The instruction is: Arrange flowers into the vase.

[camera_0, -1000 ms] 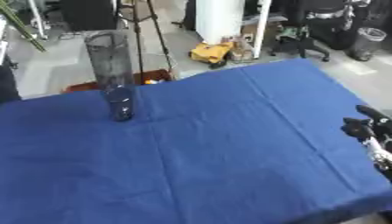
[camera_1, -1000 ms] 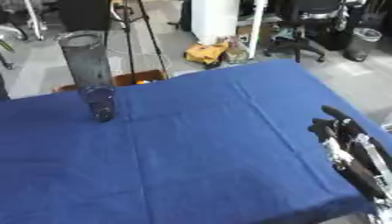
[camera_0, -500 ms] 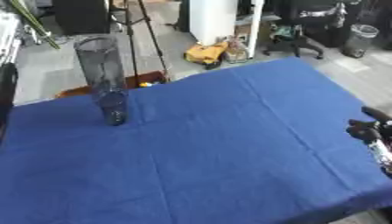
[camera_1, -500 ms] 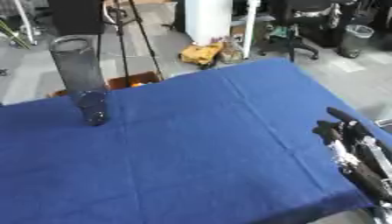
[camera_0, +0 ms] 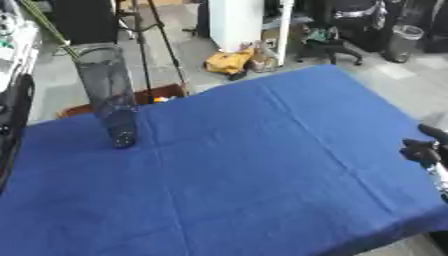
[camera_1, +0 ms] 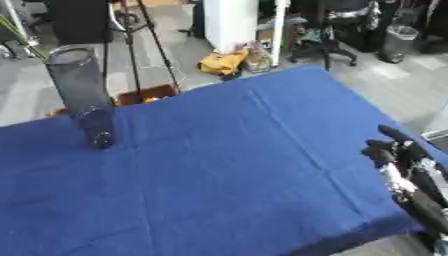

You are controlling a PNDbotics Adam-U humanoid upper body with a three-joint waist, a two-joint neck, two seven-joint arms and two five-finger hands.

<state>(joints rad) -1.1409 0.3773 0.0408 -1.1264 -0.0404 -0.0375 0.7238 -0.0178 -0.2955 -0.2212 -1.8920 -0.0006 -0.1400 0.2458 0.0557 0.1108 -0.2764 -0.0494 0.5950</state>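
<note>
On the far left of the table (camera_0: pixel 262 165), which is covered by a blue cloth with faint fold creases, stands a tall, dark, see-through vase (camera_0: pixel 108 92). It stands upright on the cloth, near the far left edge, with its open rim above the table line against the floor behind. A thin green stem (camera_0: pixel 48 27) slants up and to the left from the vase's rim toward the top corner; the left hand holds it, with its lower end just reaching the rim.

At the near right edge of the table, the right hand (camera_1: pixel 395 150) comes in from the lower right, black with pale parts along the arm behind it. Its fingers point up and toward the far side, a little bent but relaxed, and they hold nothing. The hand is well apart from the vase, with the whole width of bare cloth between them.

Beyond the table lie a grey floor, a tripod's legs, a white column and office chairs.
</note>
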